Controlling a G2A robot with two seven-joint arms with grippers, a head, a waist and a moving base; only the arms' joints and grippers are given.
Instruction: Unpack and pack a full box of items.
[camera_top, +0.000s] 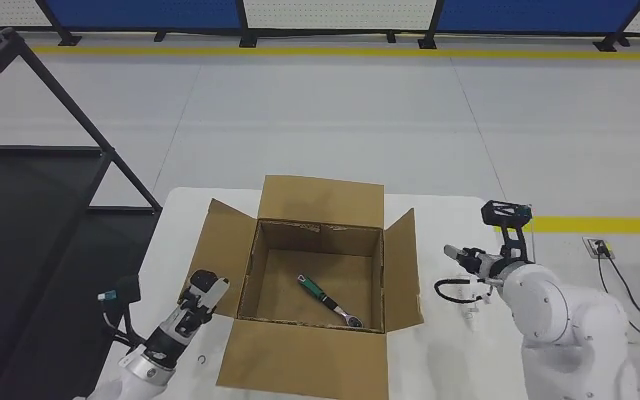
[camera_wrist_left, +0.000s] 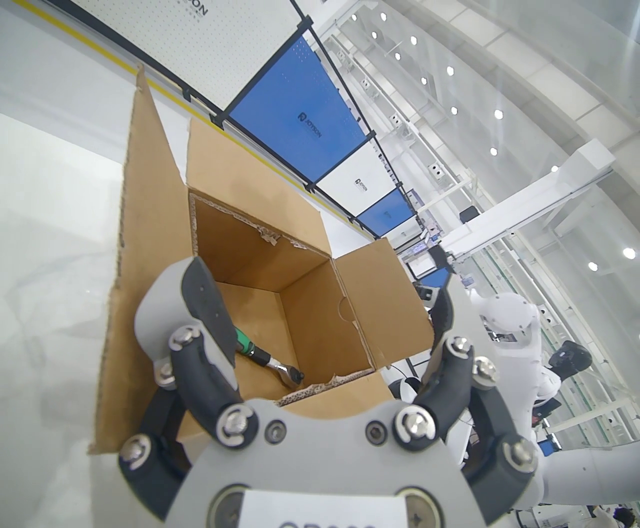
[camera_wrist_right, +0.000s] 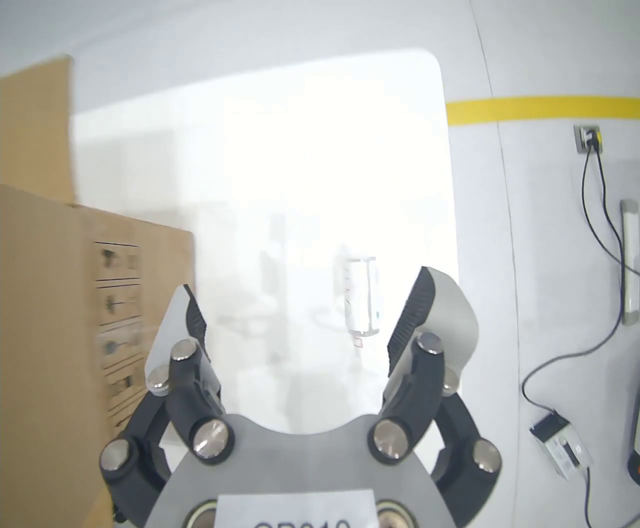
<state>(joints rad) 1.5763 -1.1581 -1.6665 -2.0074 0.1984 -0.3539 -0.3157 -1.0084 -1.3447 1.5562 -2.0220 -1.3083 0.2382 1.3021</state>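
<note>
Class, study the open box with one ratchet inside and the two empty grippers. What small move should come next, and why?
Probably: bring the right gripper over the right flap and down toward the ratchet. The ratchet lies alone in the box, and this gripper is open, empty, beside that flap.

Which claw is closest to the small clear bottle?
The right claw: the bottle sits just ahead of its open jaws, while the left claw is across the box.

Top looks down on the box (camera_top: 322, 200) — both wrist views apparently share it.
</note>
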